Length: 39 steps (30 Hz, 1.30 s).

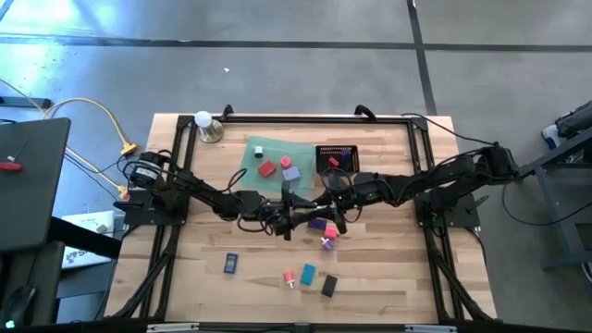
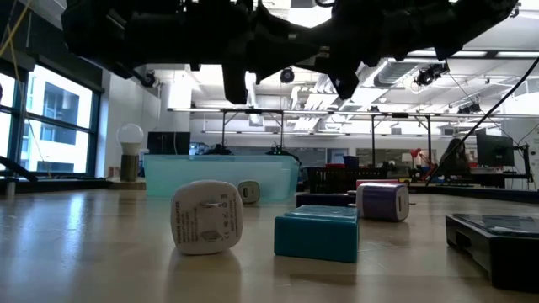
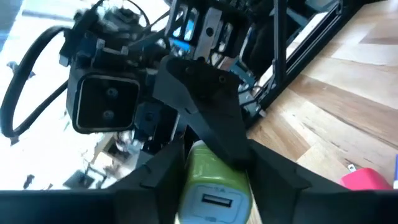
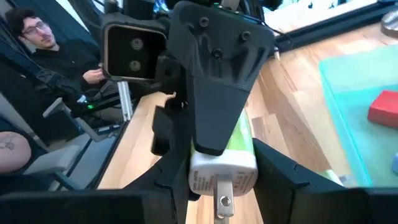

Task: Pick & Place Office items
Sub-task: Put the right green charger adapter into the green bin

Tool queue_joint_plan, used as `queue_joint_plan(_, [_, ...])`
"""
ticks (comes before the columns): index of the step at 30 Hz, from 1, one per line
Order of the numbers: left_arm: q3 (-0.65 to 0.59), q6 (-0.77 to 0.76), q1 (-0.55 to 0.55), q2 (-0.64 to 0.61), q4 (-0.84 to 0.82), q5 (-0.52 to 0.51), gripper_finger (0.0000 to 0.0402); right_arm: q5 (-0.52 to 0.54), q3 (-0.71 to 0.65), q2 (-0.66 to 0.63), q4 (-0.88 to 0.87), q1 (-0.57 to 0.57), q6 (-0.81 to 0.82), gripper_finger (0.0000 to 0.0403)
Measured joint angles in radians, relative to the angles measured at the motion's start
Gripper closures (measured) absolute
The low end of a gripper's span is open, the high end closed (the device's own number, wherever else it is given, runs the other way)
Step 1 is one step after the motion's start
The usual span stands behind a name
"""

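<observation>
Your left gripper [image 3: 214, 193] is clasped on the charger [image 3: 208, 168], a green and white one. Its two fingers sit flush against the charger's sides, with the socket end facing the wrist. Your right gripper [image 4: 221, 186] is clenched on the same charger across its other faces, at the end with the plug prong. Both arms meet above the middle of the counter [image 1: 388, 268], so the charger hangs in the air between them, clear of the wood.

This looks like a handover from one arm to the other, with both grips on at once. Don't pull either arm away while both are clamped, or the charger will twist and may pop out. Check that the left grip is square on the flat sides before you let the right one go. Open the right one fully, then back it straight out along its own line so a finger doesn't catch the prong.

The tray [image 1: 296, 148] lies just behind the meeting point, towards the far edge. It already holds a red item [image 1: 267, 167] and a purple one [image 1: 291, 172]. The basket [image 1: 338, 155] sits beside the tray. Carry the charger high, because a purple block [image 1: 319, 224] and a pink piece [image 1: 326, 242] lie just below the grippers. More items wait near the front edge.
</observation>
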Motion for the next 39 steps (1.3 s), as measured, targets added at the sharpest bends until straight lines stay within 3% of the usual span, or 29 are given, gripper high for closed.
queue_joint_plan(3, [0.000, -0.021, -0.013, 0.000, -0.015, -0.054, 0.0280, -0.001, 0.000, 0.000, -0.014, 0.000, 0.025, 0.0270])
queue_joint_plan(9, [-0.002, -0.029, -0.043, 0.002, -0.051, -0.092, 0.0281, 0.032, 0.000, 0.000, -0.023, 0.003, 0.025, 0.0228])
queue_joint_plan(15, [-0.002, -0.187, -0.068, 0.001, -0.092, -0.190, 0.0281, 0.159, 0.001, 0.000, -0.076, 0.004, 0.046, 0.0171])
queue_joint_plan(19, [-0.002, -0.263, -0.074, -0.011, -0.151, -0.228, 0.0281, 0.162, 0.000, 0.000, -0.070, 0.002, 0.006, 0.0140])
queue_joint_plan(24, [0.002, -0.427, -0.087, -0.100, -0.338, -0.304, 0.0281, 0.190, 0.000, 0.000, -0.080, 0.001, -0.002, 0.0119])
queue_joint_plan(31, [0.004, -0.685, -0.078, -0.322, -0.720, -0.355, 0.0281, 0.271, 0.000, 0.000, -0.096, 0.001, -0.005, 0.0116])
queue_joint_plan(36, [0.006, -0.966, 0.038, -0.463, -1.039, -0.347, 0.0281, 0.271, 0.000, 0.000, -0.097, 0.001, -0.005, 0.0116])
queue_joint_plan(39, [0.006, -1.042, 0.142, -0.497, -1.155, -0.305, 0.0281, 0.271, 0.000, 0.000, -0.099, 0.001, -0.005, 0.0115])
